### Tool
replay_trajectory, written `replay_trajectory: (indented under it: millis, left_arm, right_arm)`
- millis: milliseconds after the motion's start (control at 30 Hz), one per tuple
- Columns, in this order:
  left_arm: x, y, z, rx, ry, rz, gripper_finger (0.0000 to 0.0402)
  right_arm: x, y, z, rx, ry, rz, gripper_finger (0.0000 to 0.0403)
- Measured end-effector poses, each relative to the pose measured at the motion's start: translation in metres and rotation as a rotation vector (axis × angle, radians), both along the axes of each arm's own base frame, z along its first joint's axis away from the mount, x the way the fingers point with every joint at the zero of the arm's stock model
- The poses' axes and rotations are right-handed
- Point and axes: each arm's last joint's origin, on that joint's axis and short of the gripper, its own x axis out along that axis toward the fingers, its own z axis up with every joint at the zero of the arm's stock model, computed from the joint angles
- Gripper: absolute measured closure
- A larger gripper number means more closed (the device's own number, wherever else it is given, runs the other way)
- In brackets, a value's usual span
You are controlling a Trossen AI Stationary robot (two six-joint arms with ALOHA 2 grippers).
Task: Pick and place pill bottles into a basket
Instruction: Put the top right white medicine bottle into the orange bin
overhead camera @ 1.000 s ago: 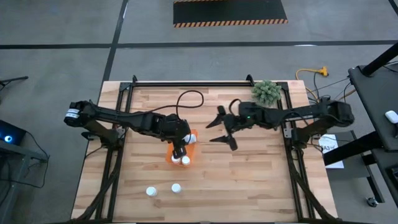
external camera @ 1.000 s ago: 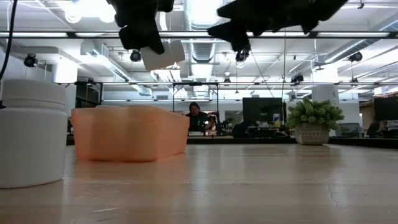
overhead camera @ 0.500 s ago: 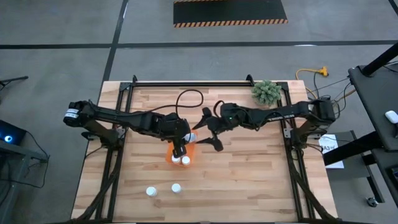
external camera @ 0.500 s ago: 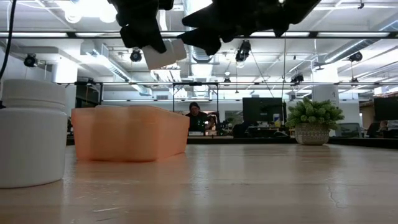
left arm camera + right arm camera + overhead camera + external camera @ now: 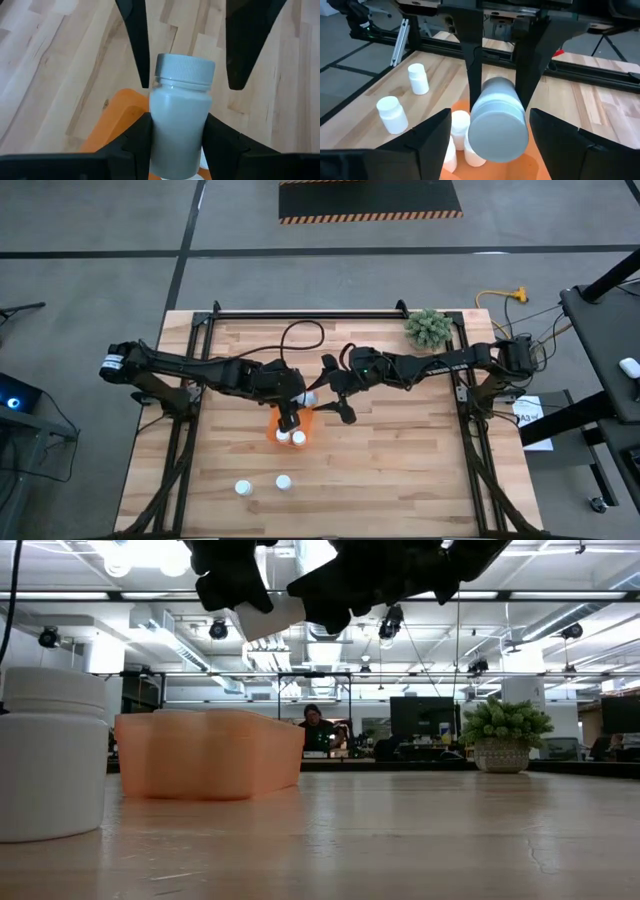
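- Left wrist view: shows the left gripper clamped on the body of one pill bottle, white cap pointing away from the wrist, above the orange basket.
- Shows also the right gripper spread wide, one finger on either side of the cap, apparently not touching it.
- Judged by look: light, rigid, smooth plastic. Needs little squeeze, yet apt to slide or twist between the pads. Best taken across the round body below the cap, as gripped now, not on the cap itself.
- Right wrist view: looks at the cap end-on. Adds things missing from the left wrist view: at least two bottles in the basket, and two loose bottles upright on the table, well apart from the basket.
- High view: places both grippers together over the basket near the table's middle, with the loose pair nearer the table's edge. Hides most of the held bottle under the arms.
- Low view: gives the height, with the held bottle tilted and well clear above the basket's rim. Puts one loose bottle large in the foreground. Gives no clear look into the basket.
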Motion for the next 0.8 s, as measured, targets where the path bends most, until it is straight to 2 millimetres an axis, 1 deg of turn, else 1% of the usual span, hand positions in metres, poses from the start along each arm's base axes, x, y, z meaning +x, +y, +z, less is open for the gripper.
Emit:
replay_trajectory:
  millis: [200, 333, 467, 633, 800]
  left_arm:
    - [0.0016, -0.0003, 0.0011, 0.008, -0.019, -0.014, 0.0278]
    - [0.0015, -0.0004, 0.0012, 0.007, -0.017, -0.013, 0.0279]
    - [0.0012, 0.0001, 0.0005, 0.004, -0.012, -0.002, 0.0264]
    - [0.0013, -0.0001, -0.0005, 0.006, -0.011, -0.008, 0.0248]
    - [0.0017, -0.0003, -0.0025, 0.001, -0.012, -0.009, 0.0244]
  right_arm:
    - [-0.0004, 0.0000, -0.0008, -0.001, 0.006, 0.001, 0.0184]
    - [-0.0004, 0.0000, -0.0008, -0.002, 0.006, -0.001, 0.0219]
    - [-0.0004, -0.0005, -0.0010, -0.006, 0.007, -0.007, 0.0256]
    - [-0.0005, -0.0004, -0.0012, -0.004, 0.009, -0.007, 0.0256]
    - [-0.0017, -0.0003, -0.0014, 0.000, 0.023, -0.005, 0.0256]
